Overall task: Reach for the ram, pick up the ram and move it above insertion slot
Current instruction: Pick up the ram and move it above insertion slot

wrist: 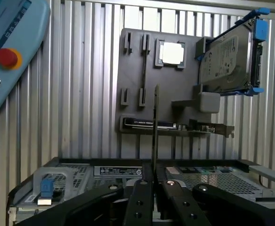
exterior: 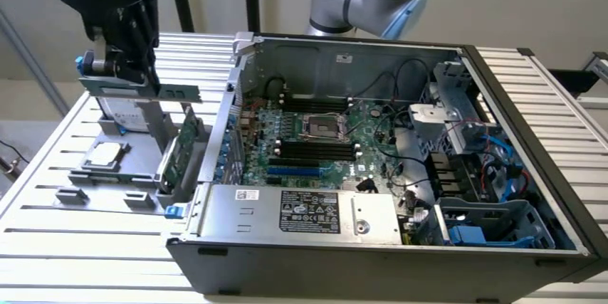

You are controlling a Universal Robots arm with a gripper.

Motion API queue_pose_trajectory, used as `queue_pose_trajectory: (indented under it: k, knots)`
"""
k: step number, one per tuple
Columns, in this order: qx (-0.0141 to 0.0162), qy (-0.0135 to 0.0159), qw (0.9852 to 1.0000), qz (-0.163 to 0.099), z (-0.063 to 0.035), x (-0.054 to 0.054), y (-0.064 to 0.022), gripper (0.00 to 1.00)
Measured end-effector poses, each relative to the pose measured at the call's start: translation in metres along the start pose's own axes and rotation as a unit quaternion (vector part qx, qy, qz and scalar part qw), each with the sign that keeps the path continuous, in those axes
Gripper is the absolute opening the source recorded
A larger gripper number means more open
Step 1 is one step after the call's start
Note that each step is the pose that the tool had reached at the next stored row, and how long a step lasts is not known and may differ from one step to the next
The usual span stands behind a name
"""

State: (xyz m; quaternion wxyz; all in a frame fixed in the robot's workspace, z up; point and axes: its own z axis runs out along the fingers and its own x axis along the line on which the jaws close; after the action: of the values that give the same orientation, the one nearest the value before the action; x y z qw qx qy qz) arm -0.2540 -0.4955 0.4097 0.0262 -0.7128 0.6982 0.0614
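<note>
The black gripper (wrist: 155, 188) is clamped on the ram (wrist: 155, 127), seen edge-on in the wrist view as a thin dark strip rising from between its fingers (wrist: 140, 197). In the exterior view the gripper (exterior: 119, 30) hangs over the grey parts holder (exterior: 133, 154), at about nine o'clock from the open computer case (exterior: 380, 247), whose motherboard (exterior: 318, 137) lies exposed.

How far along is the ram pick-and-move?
Done: the ram looks gripped, edge-on between the fingers, and apparently lifted off the grey holder. In hand: the gripper hangs over that holder. Left: it is not above the motherboard slots in the computer case.
</note>
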Motion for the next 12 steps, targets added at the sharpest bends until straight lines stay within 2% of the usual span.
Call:
queue_pose_trajectory:
  k: [7,12]
  knots:
    - [-0.0007,-0.0036,1.0,-0.002,-0.0085,0.0,-0.0303,0.14]
    - [-0.001,-0.0045,1.0,-0.003,-0.01,0.0,-0.0518,0.14]
